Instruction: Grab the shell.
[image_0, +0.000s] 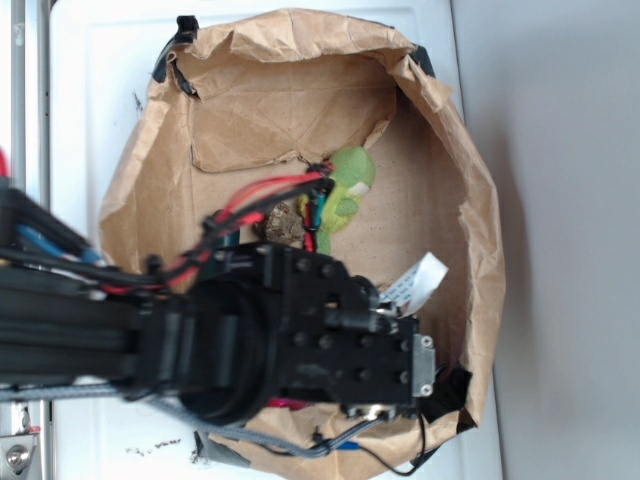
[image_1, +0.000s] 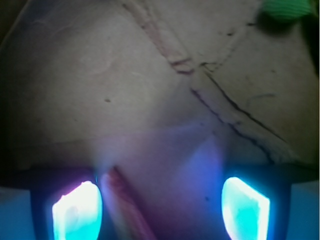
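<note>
Crumpled brown paper (image_0: 300, 110), creased and torn along its rim, forms one shallow bowl-like nest on a white table (image_0: 95, 60); its floor is flat, dull cardboard-coloured sheet marked with dark cracks and folds. One soft green plush toy (image_0: 345, 190) lies near the middle of the nest, and one rough, dull-brown lump (image_0: 283, 224) sits just beside it, partly hidden by red, black and blue cables. One white striped tag (image_0: 415, 280) pokes out beside the black arm, which covers the lower part of the nest in the exterior view.

From the wrist camera, the pincer (image_1: 162, 207) is spread wide, its two fingertips (image_1: 77, 210) glowing cyan and pink and standing well apart. One glossy orange-brown shell (image_1: 125, 205), long and tapering, lies on the paper between them, close to the finger at the left of the picture; whether it touches that finger cannot be told. Nothing is pinched. A green ribbed object (image_1: 286, 8) shows at the top edge.
</note>
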